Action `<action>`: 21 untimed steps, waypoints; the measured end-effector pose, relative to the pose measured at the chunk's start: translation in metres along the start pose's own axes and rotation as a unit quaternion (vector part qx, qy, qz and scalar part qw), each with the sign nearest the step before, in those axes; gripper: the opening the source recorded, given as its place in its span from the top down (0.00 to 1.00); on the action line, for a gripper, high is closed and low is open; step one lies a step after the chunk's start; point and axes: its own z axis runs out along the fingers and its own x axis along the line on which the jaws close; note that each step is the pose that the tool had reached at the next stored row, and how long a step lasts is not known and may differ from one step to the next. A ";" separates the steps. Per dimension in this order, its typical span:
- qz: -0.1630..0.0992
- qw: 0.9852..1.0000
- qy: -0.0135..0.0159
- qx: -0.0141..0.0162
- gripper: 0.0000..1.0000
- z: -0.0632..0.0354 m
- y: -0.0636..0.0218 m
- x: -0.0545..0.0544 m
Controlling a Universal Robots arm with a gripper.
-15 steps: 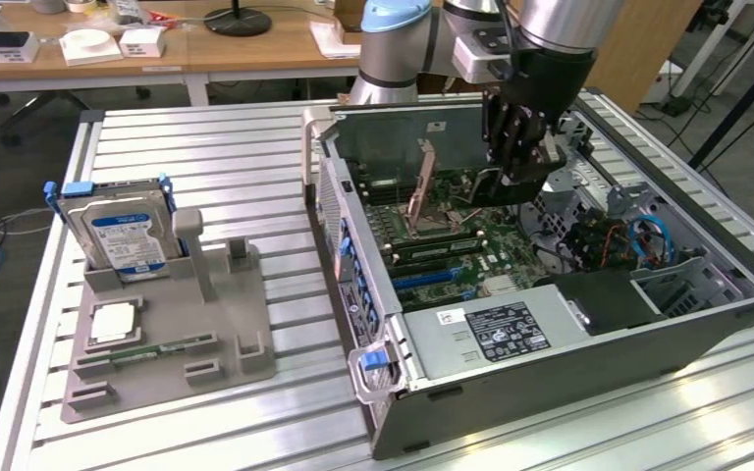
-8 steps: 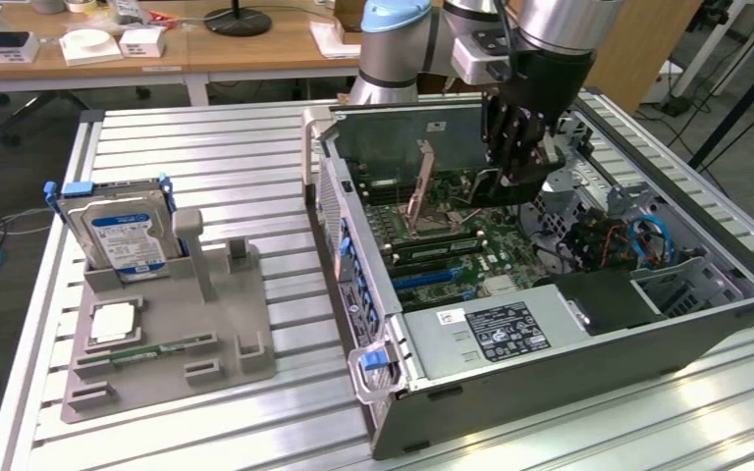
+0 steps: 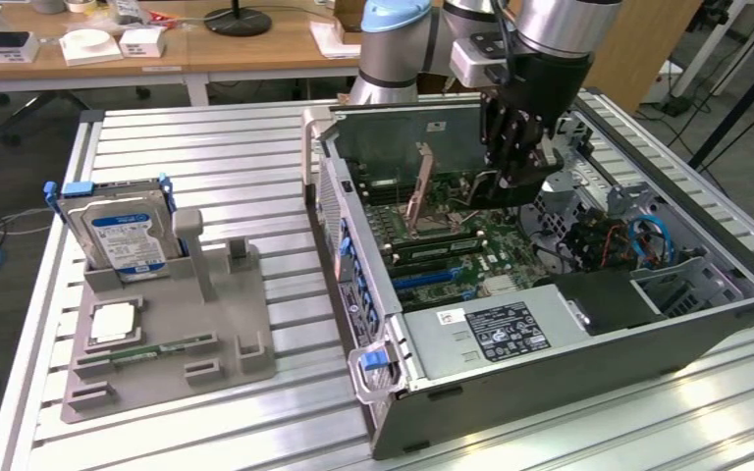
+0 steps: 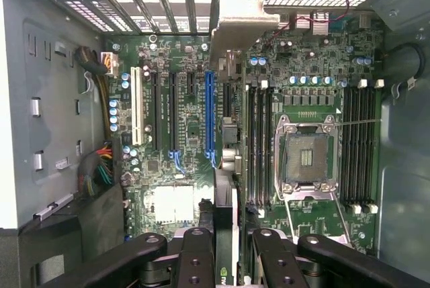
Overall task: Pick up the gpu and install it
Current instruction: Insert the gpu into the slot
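Holding gpu (image 4: 226, 201) edge-on in gripper (image 4: 232, 248) over mobo (image 4: 185, 110), green logo (image 4: 224, 272) unreadable.

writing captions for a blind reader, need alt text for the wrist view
Black jaws grip a thin flat gpu card with a silver metal end bracket, seen edge-on above a green motherboard inside an open grey metal computer case. An empty silver processor socket sits beside the card.

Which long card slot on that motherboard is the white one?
The white slot at the row's end nearest the power cables; its neighbours are black, one blue slot.
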 end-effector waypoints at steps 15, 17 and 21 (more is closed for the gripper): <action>0.000 1.000 0.000 0.000 0.73 0.0081 0.0002 0.000; 0.000 1.000 0.000 0.000 0.73 0.0115 0.0003 0.000; 0.000 1.000 0.000 0.001 0.73 0.0160 0.0005 0.001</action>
